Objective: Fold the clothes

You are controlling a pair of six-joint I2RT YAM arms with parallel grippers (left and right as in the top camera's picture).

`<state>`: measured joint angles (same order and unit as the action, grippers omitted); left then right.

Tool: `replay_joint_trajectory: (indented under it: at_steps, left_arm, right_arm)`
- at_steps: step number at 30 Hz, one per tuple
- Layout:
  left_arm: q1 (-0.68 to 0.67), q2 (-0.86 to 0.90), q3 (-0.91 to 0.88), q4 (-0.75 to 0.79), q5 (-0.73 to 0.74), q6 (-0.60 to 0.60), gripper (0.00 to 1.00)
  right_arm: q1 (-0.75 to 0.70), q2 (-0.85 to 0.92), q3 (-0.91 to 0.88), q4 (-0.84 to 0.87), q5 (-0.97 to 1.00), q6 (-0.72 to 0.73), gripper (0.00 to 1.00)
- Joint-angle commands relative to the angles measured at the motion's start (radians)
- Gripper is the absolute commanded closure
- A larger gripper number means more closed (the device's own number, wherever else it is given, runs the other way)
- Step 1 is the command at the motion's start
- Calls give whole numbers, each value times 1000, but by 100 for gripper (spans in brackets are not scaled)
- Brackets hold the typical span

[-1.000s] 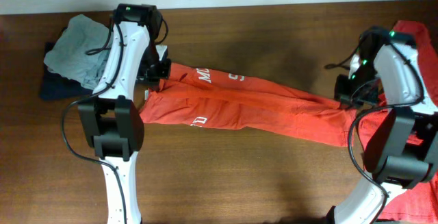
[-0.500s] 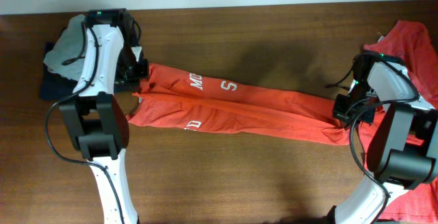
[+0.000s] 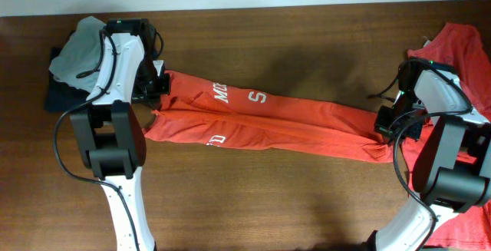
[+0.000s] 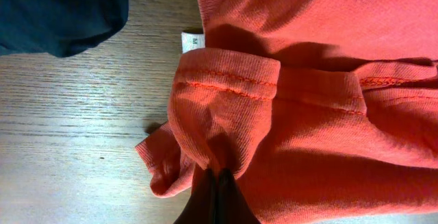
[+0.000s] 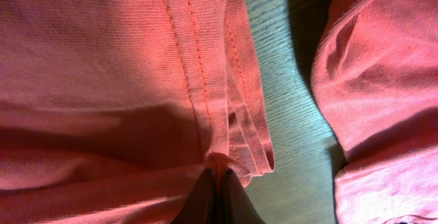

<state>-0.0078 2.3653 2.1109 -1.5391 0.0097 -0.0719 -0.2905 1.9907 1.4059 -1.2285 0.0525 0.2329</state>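
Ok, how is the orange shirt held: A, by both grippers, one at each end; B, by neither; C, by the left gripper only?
A: the orange shirt spans the table, left gripper shut on one end, right gripper shut on the other.

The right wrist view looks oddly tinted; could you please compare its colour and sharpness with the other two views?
Right wrist: a colour cast turns the table teal and the stretched T-shirt pinkish, though its stitching is sharp. Left wrist: natural wood tones, crisp weave, dark shadow beside the hemmed fold. Overhead: even light, softer detail.
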Motion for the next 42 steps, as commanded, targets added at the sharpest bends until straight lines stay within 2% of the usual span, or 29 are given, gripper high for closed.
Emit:
replay_joint_trajectory:
  at_steps: [1,8,12,13,15,16,17,19,23,27,29,30,31,32,33,34,36,42]
  left_arm:
    - [4,-20,-23,3,-34,-10,99]
    - [4,-19,-49,-7,-36,-10,98]
    - [4,-19,-49,-18,-45,-10,96]
    - [4,-19,-48,-23,-60,-10,91]
    - [5,-19,-48,-29,-77,-10,60]
    - [5,-19,-48,-31,-78,-10,50]
    - [4,-20,-47,-33,-78,-10,44]
    - [4,-20,-32,-42,-75,-10,25]
    - [4,-20,79,-87,-46,-12,18]
    - [-1,-20,236,-115,3,-25,18]
    - [-9,-20,293,-99,39,-25,21]
    - [-19,-20,312,-72,64,-24,37]
    - [-25,-20,312,-58,72,-24,48]
    - [-32,-19,311,-44,76,-24,66]
    - [-40,-14,305,-30,77,-24,77]
    - [-48,-13,299,-21,77,-24,84]
    - [-65,-8,281,-3,78,-24,87]
    - [-128,-8,197,66,85,-24,87]
  right_arm:
    - [-12,-3,-5,-5,31,13,96]
    - [-12,-3,-5,-17,29,12,96]
    - [-12,-3,-5,-41,27,10,81]
    - [-12,-3,-3,-48,27,8,76]
    - [-12,-3,6,-56,27,8,46]
    - [-12,-3,19,-68,27,7,38]
    - [-12,-3,31,-80,27,7,37]
    - [-12,-3,68,-104,26,-9,37]
    - [-10,-3,193,-163,-73,-72,37]
    - [1,-3,300,-197,-262,-151,37]
    - [18,-3,321,-193,-341,-179,41]
    - [43,-3,320,-177,-389,-206,49]
    - [61,-3,317,-164,-400,-231,52]
    - [79,-3,311,-151,-401,-251,61]
    - [103,-3,306,-137,-401,-274,70]
    - [127,-3,299,-121,-401,-296,78]
    - [171,-3,289,-88,-401,-334,96]
    - [316,-2,279,28,-396,-360,96]
